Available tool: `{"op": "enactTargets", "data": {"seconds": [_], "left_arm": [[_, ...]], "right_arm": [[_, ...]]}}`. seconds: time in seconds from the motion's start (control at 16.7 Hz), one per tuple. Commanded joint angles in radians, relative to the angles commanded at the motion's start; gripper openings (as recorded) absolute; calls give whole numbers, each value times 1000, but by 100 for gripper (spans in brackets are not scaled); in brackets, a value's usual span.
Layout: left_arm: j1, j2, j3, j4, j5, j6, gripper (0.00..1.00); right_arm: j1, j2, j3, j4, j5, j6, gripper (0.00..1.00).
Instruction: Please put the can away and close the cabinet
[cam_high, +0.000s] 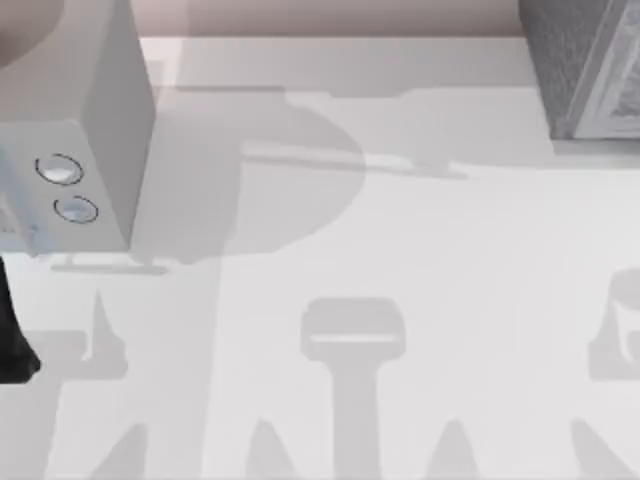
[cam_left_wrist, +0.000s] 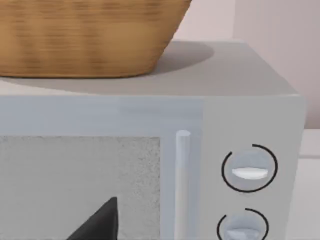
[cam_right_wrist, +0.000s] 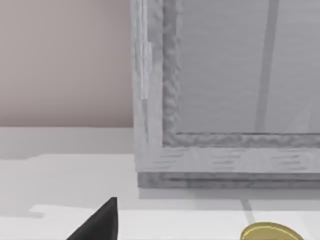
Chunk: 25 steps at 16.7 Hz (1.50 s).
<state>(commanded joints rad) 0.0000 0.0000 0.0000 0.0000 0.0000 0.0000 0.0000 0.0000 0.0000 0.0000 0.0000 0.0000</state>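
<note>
Rendered kitchen-style setup, simulated.
White surface (cam_high: 400, 250) carries a microwave (cam_high: 95, 150) with two dials, a woven basket (cam_left_wrist: 85, 35) on top, and a grey cabinet (cam_high: 590, 70) against a plain pinkish wall.

From my seat the scene is bright and evenly lit, the white table (cam_high: 420, 250) nearly washed out, with light falling from above. Soft grey shadows of the arms spread across it, and a broad rounded shadow lies beside the microwave (cam_high: 100, 130). On top of the microwave, the basket (cam_left_wrist: 85, 35) casts a soft shadow; I see no glare.
</note>
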Motion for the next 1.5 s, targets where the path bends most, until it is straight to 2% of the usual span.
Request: {"op": "enactTargets", "data": {"seconds": [0.24, 0.48, 1.26, 1.5], "left_arm": [[0, 0, 0, 0, 0, 0, 100], [0, 0, 0, 0, 0, 0, 100], [0, 0, 0, 0, 0, 0, 100], [0, 0, 0, 0, 0, 0, 100]], "right_arm": [[-6, 31, 1, 30, -5, -1, 100], [-36, 220, 8, 202, -30, -7, 100], [-202, 1475, 56, 1199, -171, -41, 100], [-240, 1784, 69, 1439, -205, -51, 100]]}}
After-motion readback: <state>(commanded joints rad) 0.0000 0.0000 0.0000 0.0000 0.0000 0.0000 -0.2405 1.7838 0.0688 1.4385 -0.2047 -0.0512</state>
